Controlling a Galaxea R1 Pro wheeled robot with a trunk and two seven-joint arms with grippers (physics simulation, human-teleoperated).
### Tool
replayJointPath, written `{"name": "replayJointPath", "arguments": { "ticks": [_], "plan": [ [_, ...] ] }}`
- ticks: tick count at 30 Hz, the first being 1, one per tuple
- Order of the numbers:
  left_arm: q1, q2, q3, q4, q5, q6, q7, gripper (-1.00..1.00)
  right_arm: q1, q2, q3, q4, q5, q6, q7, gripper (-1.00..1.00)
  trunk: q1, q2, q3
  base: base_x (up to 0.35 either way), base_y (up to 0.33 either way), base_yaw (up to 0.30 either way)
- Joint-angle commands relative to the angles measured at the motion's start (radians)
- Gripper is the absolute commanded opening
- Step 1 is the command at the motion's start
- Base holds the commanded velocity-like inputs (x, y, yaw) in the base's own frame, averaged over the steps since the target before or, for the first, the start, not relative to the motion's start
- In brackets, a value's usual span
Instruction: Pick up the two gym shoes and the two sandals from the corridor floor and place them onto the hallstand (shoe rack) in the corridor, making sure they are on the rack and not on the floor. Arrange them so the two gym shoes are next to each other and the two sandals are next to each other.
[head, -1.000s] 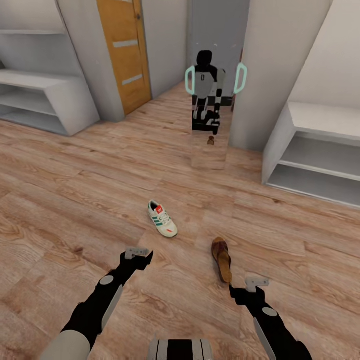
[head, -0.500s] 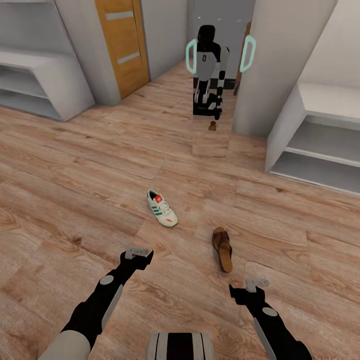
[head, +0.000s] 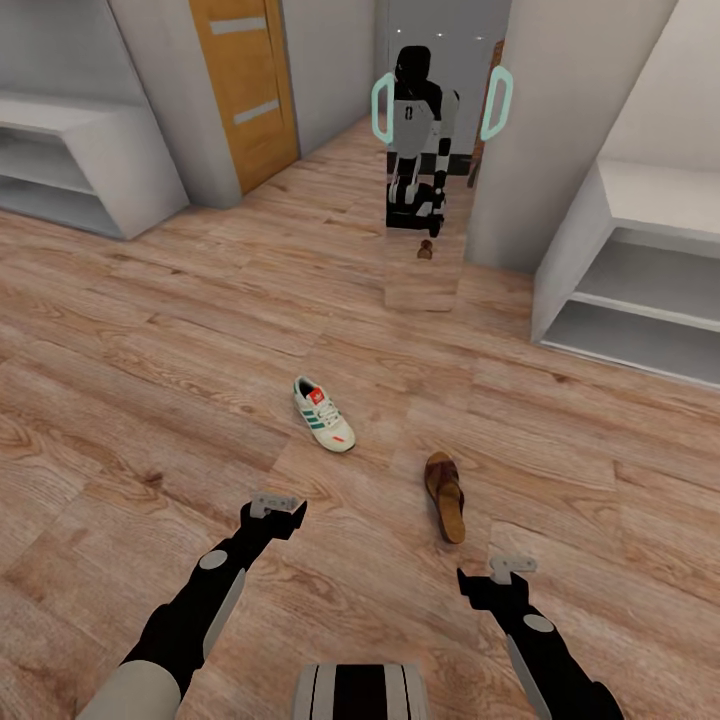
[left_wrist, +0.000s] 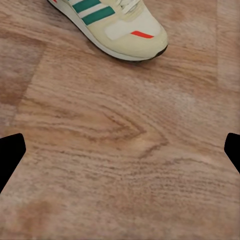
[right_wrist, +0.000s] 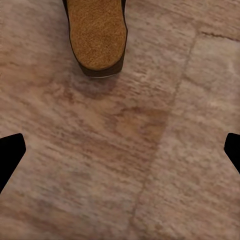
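Observation:
One gym shoe (head: 323, 414), cream with green stripes, lies on the corridor floor (head: 150, 380) ahead of my left gripper (head: 277, 508). One brown sandal (head: 445, 496) lies to its right, just beyond my right gripper (head: 505, 575). In the left wrist view the gym shoe's toe (left_wrist: 125, 30) sits past the open left gripper (left_wrist: 120, 155). The right wrist view has the sandal's heel (right_wrist: 97, 35) past the open right gripper (right_wrist: 120, 155). Both grippers hold nothing. Two low open-shelf benches stand at the left (head: 70, 150) and right (head: 640, 290); I cannot tell which is the hallstand.
A tall mirror (head: 425, 150) on the far wall reflects the robot and a small brown shape on the floor. An orange-brown door (head: 245, 90) stands left of it. A white wall corner (head: 560, 130) juts out between the mirror and the right bench.
The whole view shifted during the first half second, so the camera moved. Shoe and sandal now sit slightly higher in the picture. Both arms keep their pose.

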Motion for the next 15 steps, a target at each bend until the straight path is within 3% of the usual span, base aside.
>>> {"name": "replayJointPath", "arguments": {
  "ticks": [1, 8, 15],
  "plan": [
    [-0.001, 0.000, 0.001, 0.000, 0.003, 0.002, -0.003, 1.00, 0.000, 0.000, 0.000, -0.002, 0.001, 0.006, 0.000, 1.00, 0.000, 0.000, -0.001, 0.000, 0.000, 0.000],
    [-0.002, 0.000, 0.001, -0.002, 0.006, 0.002, -0.003, 1.00, 0.000, 0.000, -0.002, -0.003, 0.001, 0.007, 0.000, 1.00, 0.000, 0.000, -0.001, 0.050, 0.000, 0.000],
    [-0.002, -0.001, 0.002, -0.001, 0.008, 0.002, -0.003, 1.00, 0.000, 0.000, -0.004, -0.003, 0.001, 0.007, 0.000, 1.00, 0.000, 0.000, -0.001, 0.243, 0.032, 0.000]
  ]
}}
